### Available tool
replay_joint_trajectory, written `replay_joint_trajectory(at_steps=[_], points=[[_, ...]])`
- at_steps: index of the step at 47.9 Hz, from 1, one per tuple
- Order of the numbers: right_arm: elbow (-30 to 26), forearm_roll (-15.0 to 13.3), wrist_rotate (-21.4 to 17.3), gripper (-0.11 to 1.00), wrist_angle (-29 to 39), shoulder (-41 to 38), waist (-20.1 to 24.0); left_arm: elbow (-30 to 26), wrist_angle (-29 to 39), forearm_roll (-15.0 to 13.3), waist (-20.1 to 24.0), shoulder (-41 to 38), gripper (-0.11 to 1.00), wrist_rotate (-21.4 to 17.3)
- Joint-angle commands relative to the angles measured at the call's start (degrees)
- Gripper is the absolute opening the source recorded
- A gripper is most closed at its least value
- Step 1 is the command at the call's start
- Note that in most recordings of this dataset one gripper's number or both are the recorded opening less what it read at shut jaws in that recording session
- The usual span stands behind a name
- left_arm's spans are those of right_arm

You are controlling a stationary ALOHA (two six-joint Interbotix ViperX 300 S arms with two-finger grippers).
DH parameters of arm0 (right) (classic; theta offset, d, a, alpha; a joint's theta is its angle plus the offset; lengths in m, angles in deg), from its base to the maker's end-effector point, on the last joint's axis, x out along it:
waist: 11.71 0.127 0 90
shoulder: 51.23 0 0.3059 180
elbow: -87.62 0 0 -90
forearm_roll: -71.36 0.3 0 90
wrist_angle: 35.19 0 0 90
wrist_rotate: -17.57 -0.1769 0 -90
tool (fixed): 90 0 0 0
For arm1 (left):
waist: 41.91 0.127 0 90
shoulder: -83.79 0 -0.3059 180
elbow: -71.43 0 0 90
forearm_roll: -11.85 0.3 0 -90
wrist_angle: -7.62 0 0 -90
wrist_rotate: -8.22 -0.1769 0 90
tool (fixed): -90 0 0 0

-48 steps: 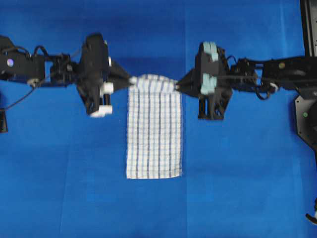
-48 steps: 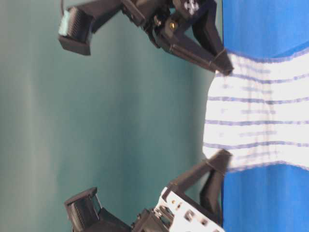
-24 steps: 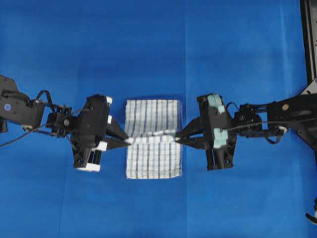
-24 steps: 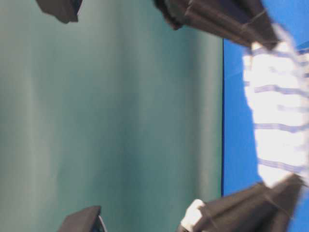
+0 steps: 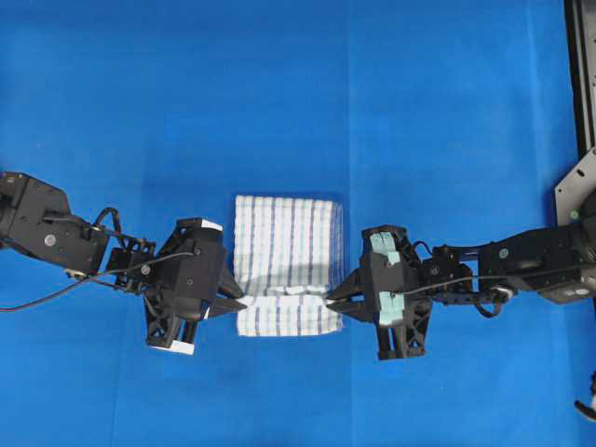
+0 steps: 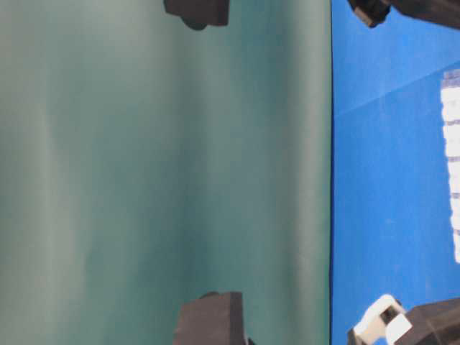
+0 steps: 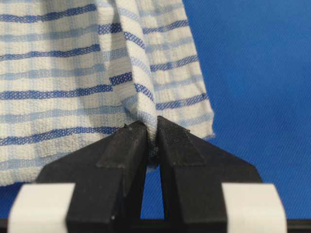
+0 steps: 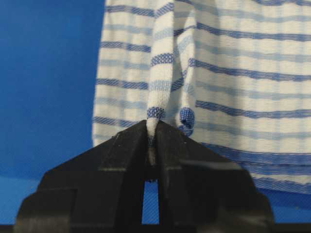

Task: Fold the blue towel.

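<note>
Both hands (image 5: 240, 305) (image 5: 328, 302) lower, towel (image 5: 285, 244) now doubled

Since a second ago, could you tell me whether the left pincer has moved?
Yes. In the overhead view the left pincer, shut on the blue-striped white towel, has swung down the frame, toward the towel's lower hem.

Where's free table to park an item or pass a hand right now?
Free: the whole covering above the blue-striped white towel, and the strip below it to the bottom edge. Crowded: the towel's row, left end effector and right end effector shut on its corners, arms spanning both sides.
</note>
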Motion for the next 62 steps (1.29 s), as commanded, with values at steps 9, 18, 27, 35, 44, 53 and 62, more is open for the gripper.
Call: replay_joint_trajectory(at_steps=[9,18,27,35,44,53,62], points=[[-0.3,0.4,0.0,0.04,1.4,0.1,1.0,-1.0,-0.4,0.1,-1.1,-0.1,0.06,0.1],[-1.0,1.1,0.0,0.33,2.9,-1.0,1.1,-0.9,-0.4,0.1,-1.9,-0.1,0.49,-0.1],[-0.5,1.3,0.3,0.87,2.9,0.1,1.1,-0.5,1.4,0.1,-2.0,1.0,0.81,-0.9],[0.3,0.4,1.1,0.90,2.8,4.7,0.9,-0.5,5.9,0.4,-0.7,3.9,0.74,-1.1],[3.2,0.1,1.9,0.90,2.6,10.9,-3.1,0.0,10.8,0.4,2.4,8.6,0.74,-3.5],[5.4,-0.5,4.1,0.90,2.3,13.7,-10.3,1.2,10.7,0.4,6.7,10.9,0.74,-7.3],[7.4,-0.9,7.9,0.90,-1.8,16.9,-13.8,2.9,8.3,0.5,10.4,13.0,0.74,-8.5]])
